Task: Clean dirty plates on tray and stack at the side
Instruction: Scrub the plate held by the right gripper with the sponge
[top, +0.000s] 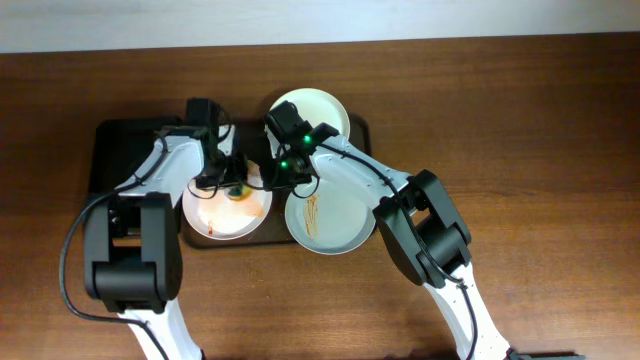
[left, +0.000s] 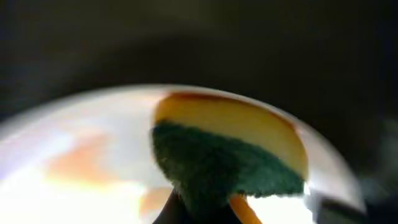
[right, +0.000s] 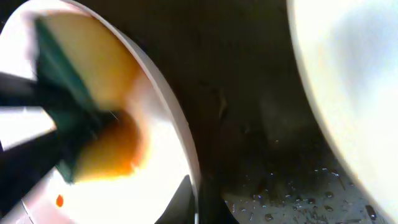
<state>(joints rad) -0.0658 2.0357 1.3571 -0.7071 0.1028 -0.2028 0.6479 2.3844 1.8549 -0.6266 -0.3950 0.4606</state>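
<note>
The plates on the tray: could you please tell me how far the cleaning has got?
Done: nothing is stacked beside the tray yet; the rear plate looks unsmeared. In hand: the left gripper presses a sponge on the orange-smeared left plate. Left: the streaked right plate, then stacking.

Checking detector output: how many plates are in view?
3. Smeared white plate front-left on the tray, under the sponge; streaked plate at the tray's front-right corner; third plate at the back. The arms could hide more.
</note>
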